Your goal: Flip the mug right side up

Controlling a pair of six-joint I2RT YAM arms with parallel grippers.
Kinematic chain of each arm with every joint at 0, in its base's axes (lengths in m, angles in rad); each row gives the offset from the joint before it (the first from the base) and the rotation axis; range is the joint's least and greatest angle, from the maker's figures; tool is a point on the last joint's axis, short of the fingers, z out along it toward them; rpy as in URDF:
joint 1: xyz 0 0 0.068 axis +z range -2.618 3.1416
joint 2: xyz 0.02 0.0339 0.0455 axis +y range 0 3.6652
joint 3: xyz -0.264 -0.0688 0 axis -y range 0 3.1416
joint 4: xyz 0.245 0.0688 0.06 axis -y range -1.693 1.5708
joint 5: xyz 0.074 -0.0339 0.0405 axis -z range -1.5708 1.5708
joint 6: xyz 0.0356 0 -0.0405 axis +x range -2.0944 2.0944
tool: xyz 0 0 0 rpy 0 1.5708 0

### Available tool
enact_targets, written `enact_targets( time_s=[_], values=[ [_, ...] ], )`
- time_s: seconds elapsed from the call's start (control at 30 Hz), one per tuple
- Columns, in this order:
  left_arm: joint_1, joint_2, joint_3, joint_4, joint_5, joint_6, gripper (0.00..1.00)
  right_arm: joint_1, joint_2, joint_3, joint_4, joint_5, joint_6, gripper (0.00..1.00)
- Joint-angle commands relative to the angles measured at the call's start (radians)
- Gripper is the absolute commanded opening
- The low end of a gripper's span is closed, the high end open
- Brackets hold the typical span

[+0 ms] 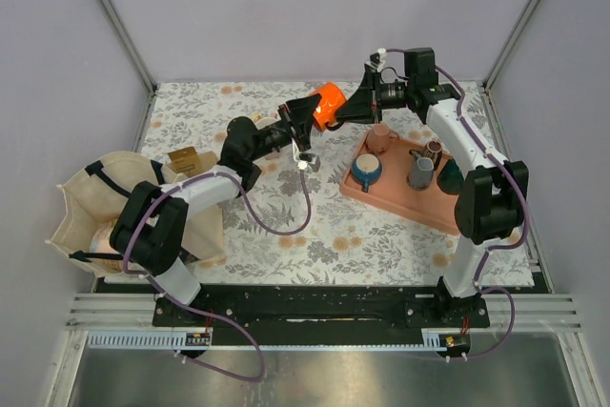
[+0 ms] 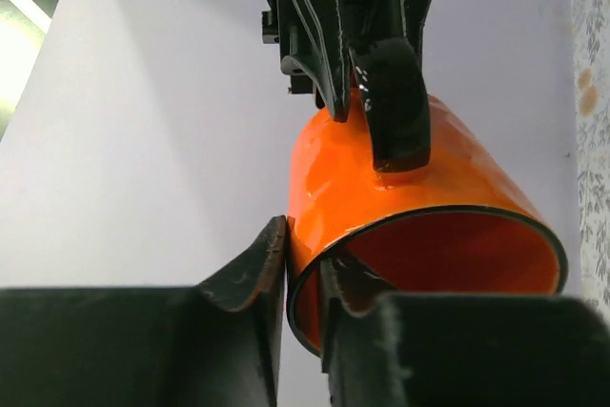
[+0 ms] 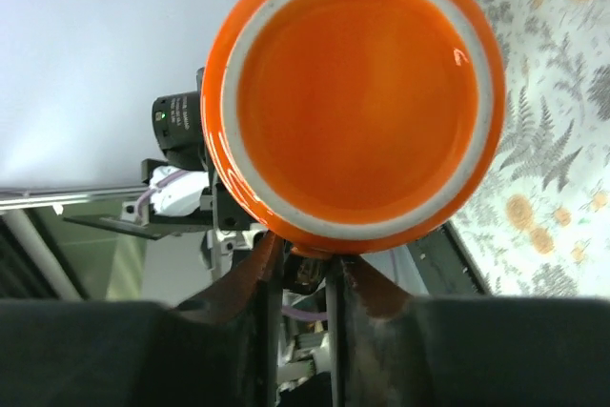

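- Above the floral tabletop point(image 1: 286, 235), top view: one orange mug point(image 1: 331, 100) hangs in the air between two arms, left of the tray. The left hand point(image 1: 319, 113) and the right hand point(image 1: 345, 107) meet it from opposite sides.
- Same view only: one pink tray point(image 1: 400, 205) carries a pink mug point(image 1: 384, 137), a blue mug point(image 1: 366, 171), a grey mug point(image 1: 420, 172) and a striped brown cup point(image 1: 432, 152). A dark green item point(image 1: 450, 176) is partly hidden by the right arm. One cloth bag point(image 1: 91, 202) at the left holds a cardboard box point(image 1: 187, 160); any print on it is too small to read.
- Left wrist view: the left hand is closed on the orange mug's rim, one finger point(image 2: 250, 278) outside the wall and one inside the mouth. The right hand clamps the mug from the far side.
- Right wrist view: only here the mug's base shows, orange with a pale ring. The right hand is closed on a small orange part at the mug's lower edge. A black camera module point(image 3: 176, 121) behind shows one green light; no lettering can be read.
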Motion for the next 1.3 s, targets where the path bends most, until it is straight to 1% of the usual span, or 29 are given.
enact_targets(
  time_s=[0.0, 0.03, 0.07, 0.13, 0.17, 0.23, 0.27, 0.33, 0.37, 0.4, 0.47, 0.53, 0.57, 0.63, 0.7, 0.77, 0.87, 0.97, 1.07, 1.13, 1.27],
  values=[
    [-0.022, 0.008, 0.087, 0.113, -0.015, -0.047, 0.06, 0.03, -0.024, 0.024, 0.088, -0.077, -0.042, 0.42],
    [-0.025, 0.002, 0.081, 0.106, -0.038, -0.062, 0.01, 0.025, -0.032, 0.024, 0.088, -0.065, -0.053, 0.56],
    [-0.027, -0.008, 0.072, 0.092, -0.064, -0.079, 0.0, 0.012, -0.044, 0.023, 0.088, -0.053, -0.064, 0.63],
    [-0.029, -0.043, 0.049, 0.031, -0.118, -0.114, 0.0, -0.021, -0.067, 0.024, 0.059, -0.001, -0.103, 0.73],
    [-0.03, -0.072, 0.039, -0.012, -0.148, -0.136, 0.0, -0.036, -0.081, 0.034, 0.013, 0.039, -0.144, 0.85],
    [-0.033, -0.124, 0.033, -0.141, -0.211, -0.186, 0.0, -0.068, -0.112, 0.046, -0.082, 0.148, -0.255, 0.96],
    [-0.038, -0.152, 0.045, -0.232, -0.255, -0.224, 0.0, -0.079, -0.132, 0.057, -0.152, 0.236, -0.334, 1.0],
    [-0.048, -0.192, 0.12, -0.482, -0.335, -0.335, 0.0, -0.081, -0.182, 0.067, -0.275, 0.44, -0.489, 1.0],
    [-0.052, -0.196, 0.194, -0.652, -0.372, -0.407, 0.0, -0.081, -0.208, 0.052, -0.289, 0.531, -0.536, 0.99],
    [-0.055, -0.187, 0.281, -0.824, -0.392, -0.512, 0.0, -0.081, -0.23, 0.038, -0.302, 0.628, -0.568, 1.0],
    [-0.055, -0.14, 0.456, -1.109, -0.424, -0.676, 0.0, -0.081, -0.264, 0.015, -0.317, 0.786, -0.591, 1.0],
    [-0.055, -0.062, 0.63, -1.355, -0.458, -0.819, 0.0, -0.084, -0.293, -0.008, -0.326, 0.889, -0.614, 1.0],
    [-0.053, -0.013, 0.75, -1.505, -0.466, -0.897, 0.0, -0.085, -0.307, -0.02, -0.332, 0.938, -0.625, 0.99],
    [-0.056, 0.081, 0.905, -1.69, -0.487, -1.034, 0.0, -0.084, -0.33, -0.043, -0.336, 0.986, -0.653, 1.0],
    [-0.055, 0.174, 1.034, -1.825, -0.504, -1.157, 0.0, -0.084, -0.34, -0.055, -0.346, 1.023, -0.654, 0.99],
    [-0.055, 0.231, 1.101, -1.898, -0.52, -1.258, 0.0, -0.084, -0.35, -0.074, -0.348, 1.035, -0.642, 1.0],
    [-0.055, 0.268, 1.106, -1.909, -0.514, -1.366, 0.0, -0.085, -0.359, -0.109, -0.348, 1.021, -0.611, 1.0],
    [-0.055, 0.314, 1.125, -1.942, -0.555, -1.441, 0.0, -0.084, -0.379, -0.144, -0.348, 0.975, -0.591, 1.0],
    [-0.055, 0.345, 1.116, -1.947, -0.58, -1.472, 0.0, -0.085, -0.411, -0.189, -0.352, 0.946, -0.578, 1.0],
    [-0.055, 0.353, 1.084, -1.927, -0.596, -1.484, 0.0, -0.084, -0.422, -0.213, -0.357, 0.941, -0.574, 0.99],
    [-0.058, 0.39, 1.067, -1.938, -0.616, -1.484, 0.0, -0.084, -0.433, -0.241, -0.359, 0.912, -0.564, 1.0]
  ],
)
